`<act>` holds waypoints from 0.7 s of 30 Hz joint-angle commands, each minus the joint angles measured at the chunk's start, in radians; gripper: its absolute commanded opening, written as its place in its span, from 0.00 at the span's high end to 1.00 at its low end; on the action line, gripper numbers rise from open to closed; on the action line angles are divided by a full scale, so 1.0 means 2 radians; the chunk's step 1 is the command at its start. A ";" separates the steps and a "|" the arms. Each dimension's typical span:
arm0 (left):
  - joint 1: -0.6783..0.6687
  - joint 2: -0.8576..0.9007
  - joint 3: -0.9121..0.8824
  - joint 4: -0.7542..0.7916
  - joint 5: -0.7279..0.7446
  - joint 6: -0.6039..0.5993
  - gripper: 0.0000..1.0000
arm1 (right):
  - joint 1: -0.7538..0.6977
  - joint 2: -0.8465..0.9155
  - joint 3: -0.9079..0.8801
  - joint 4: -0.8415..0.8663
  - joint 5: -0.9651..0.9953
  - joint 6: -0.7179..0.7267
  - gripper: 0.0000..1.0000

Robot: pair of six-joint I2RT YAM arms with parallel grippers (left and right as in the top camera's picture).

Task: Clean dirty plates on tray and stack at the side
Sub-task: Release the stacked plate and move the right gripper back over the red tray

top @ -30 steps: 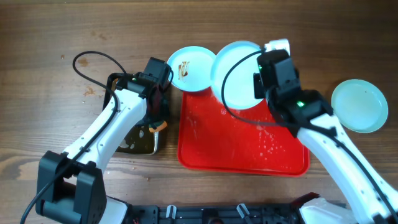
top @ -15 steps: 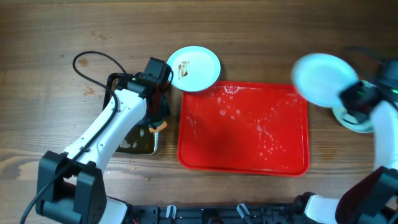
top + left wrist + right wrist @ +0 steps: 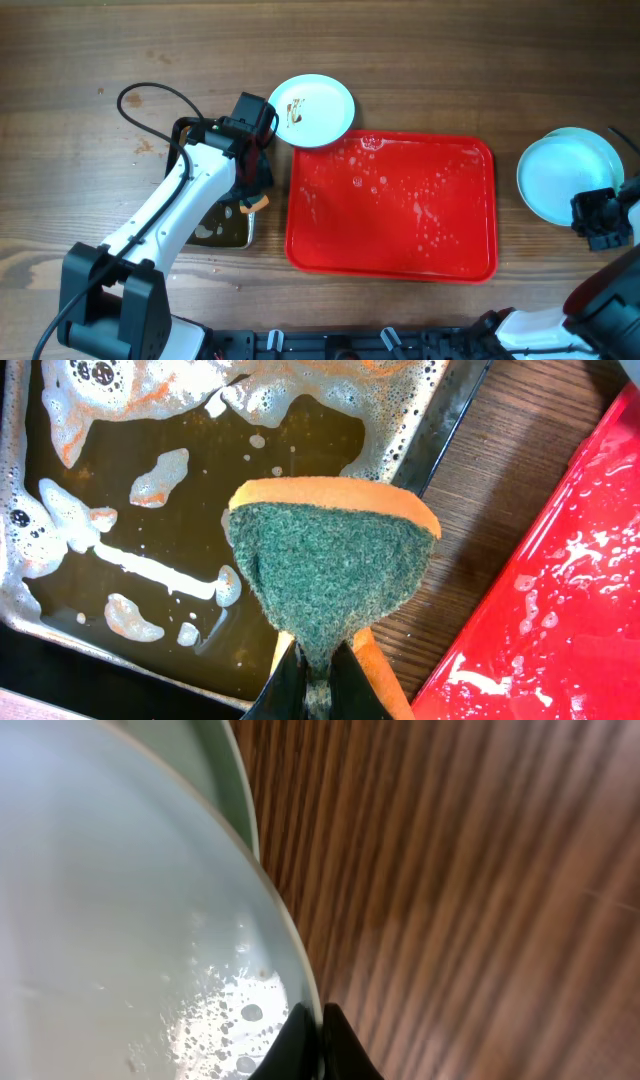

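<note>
Right gripper is clamped on the rim of a wet plate, right over a second plate. Can't tell if they touch. Both are off to the right of the red tray. Left gripper is pinching a green-and-orange sponge above the edge of the dark pan of foamy brown water. The smeared plate sits at the droplet-covered tray's far-left corner.
</note>
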 commanded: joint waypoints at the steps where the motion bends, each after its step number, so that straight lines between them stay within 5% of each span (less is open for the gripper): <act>1: 0.003 -0.004 -0.004 -0.005 0.003 0.008 0.96 | 0.000 0.019 -0.003 0.014 0.006 0.009 0.96; 18: 0.004 -0.004 -0.004 0.002 0.002 0.008 0.96 | 0.001 0.019 0.028 0.099 -0.041 -0.022 0.96; 19: 0.003 -0.004 -0.004 0.002 0.002 0.008 0.96 | 0.001 0.019 0.028 0.099 -0.042 -0.021 0.86; 20: 0.003 -0.004 -0.004 0.003 0.002 0.008 0.96 | 0.001 0.019 0.028 0.099 -0.042 -0.019 0.18; 21: 0.004 -0.004 -0.004 0.003 0.002 0.008 0.96 | 0.001 0.019 0.028 0.099 -0.046 -0.020 0.02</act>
